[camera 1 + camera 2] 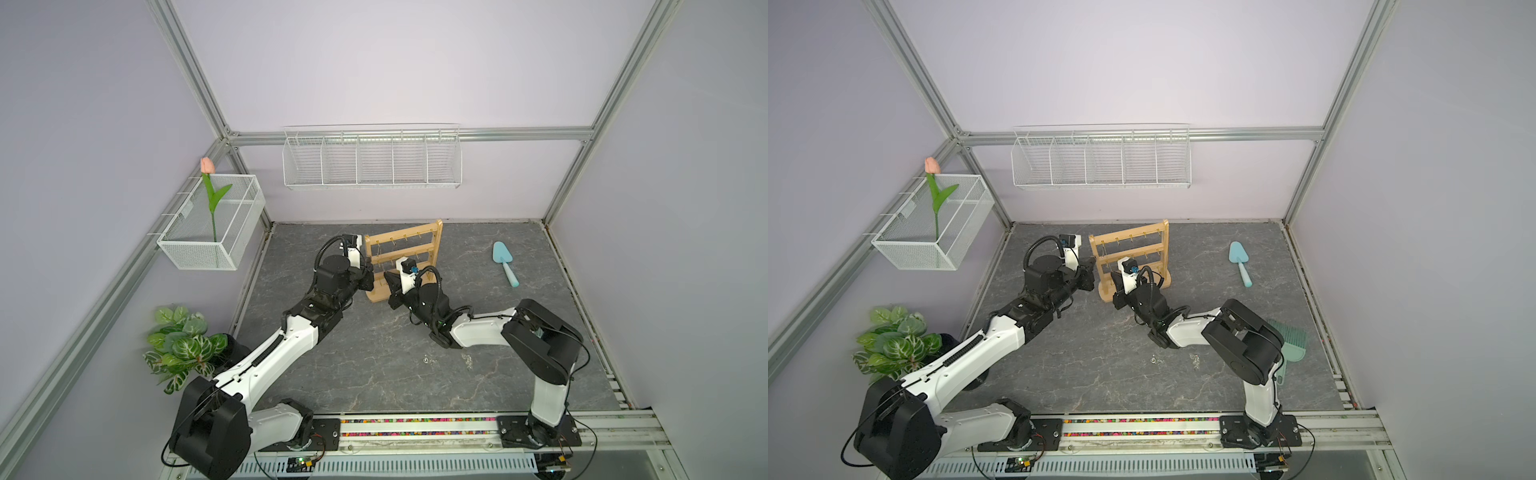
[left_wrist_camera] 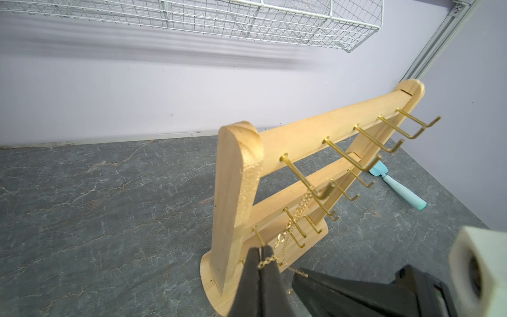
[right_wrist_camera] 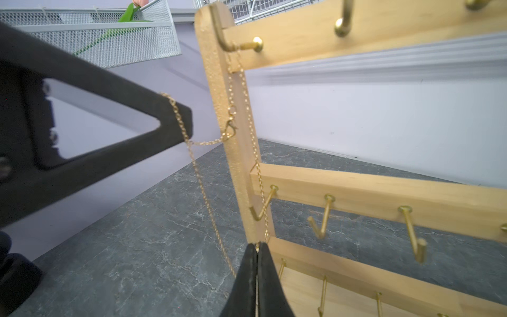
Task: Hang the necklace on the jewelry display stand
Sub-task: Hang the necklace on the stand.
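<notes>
The light-wood jewelry display stand point(image 1: 405, 253) point(image 1: 1133, 253) stands at the back middle of the grey table, with both arms at its left end. A thin gold necklace point(image 3: 230, 129) is draped over the end hook point(image 3: 241, 47) of the top bar. From that hook one strand runs down the upright to my right gripper point(image 3: 257, 246), which is shut on it. The clasp end leads across to my left gripper point(image 2: 260, 251), shut on the chain point(image 2: 279, 237) beside the stand's upright point(image 2: 236, 186). The left gripper's finger point(image 3: 175, 118) shows with chain lying over its tip.
A white wire wall basket point(image 1: 372, 162) hangs behind the stand. A teal trowel point(image 1: 505, 262) lies to the right, and a teal comb point(image 1: 1291, 340) sits behind the right arm. A mesh basket point(image 1: 232, 249) holding a tulip and a leafy plant point(image 1: 183, 345) are at the left.
</notes>
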Available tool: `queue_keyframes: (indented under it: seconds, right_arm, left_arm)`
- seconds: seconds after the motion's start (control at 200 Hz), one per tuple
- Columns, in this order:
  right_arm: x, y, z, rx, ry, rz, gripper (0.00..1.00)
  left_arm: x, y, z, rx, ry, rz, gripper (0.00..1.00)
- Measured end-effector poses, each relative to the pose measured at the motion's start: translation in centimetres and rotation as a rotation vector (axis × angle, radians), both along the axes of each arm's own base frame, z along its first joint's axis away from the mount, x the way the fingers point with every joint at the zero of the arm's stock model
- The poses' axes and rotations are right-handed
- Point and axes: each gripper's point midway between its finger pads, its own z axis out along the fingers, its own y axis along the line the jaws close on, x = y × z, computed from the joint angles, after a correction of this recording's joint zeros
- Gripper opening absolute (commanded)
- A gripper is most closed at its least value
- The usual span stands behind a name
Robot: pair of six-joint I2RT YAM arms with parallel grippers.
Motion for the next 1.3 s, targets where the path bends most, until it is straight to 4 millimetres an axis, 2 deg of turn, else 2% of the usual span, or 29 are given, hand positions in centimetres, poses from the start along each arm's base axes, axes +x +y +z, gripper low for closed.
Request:
queue_keyframes:
  seconds: [0.17,0.58,0.755,0.915,1.08,1.3]
  right_arm:
    - [0.8,-0.6,-1.2,-0.012,0.021,-0.018,0.07]
    - [1.1,0.0,-3.5,-0.027,0.064,-0.005,0.07]
    - [1.3,0.2,-3.4,-0.02,0.062,-0.006,0.07]
    - [1.5,0.5,-3.5,-0.02,0.063,-0.006,0.07]
    - [1.5,0.6,-4.2,-0.027,0.074,-0.006,0.07]
    - [1.5,0.6,-4.6,-0.03,0.085,-0.006,0.07]
  left_arm:
    - [0.1,-0.1,-0.5,0.001,0.012,0.001,0.0]
    - [0.9,-0.3,-1.9,0.005,0.041,0.025,0.0]
    - [1.3,-0.6,-2.2,0.001,0.039,0.024,0.0]
    - [1.3,-0.6,-2.4,-0.017,0.044,0.029,0.17]
    - [0.8,-0.1,-4.2,-0.026,0.094,0.054,0.29]
    - [-0.4,0.6,-5.0,-0.065,0.131,0.087,0.35]
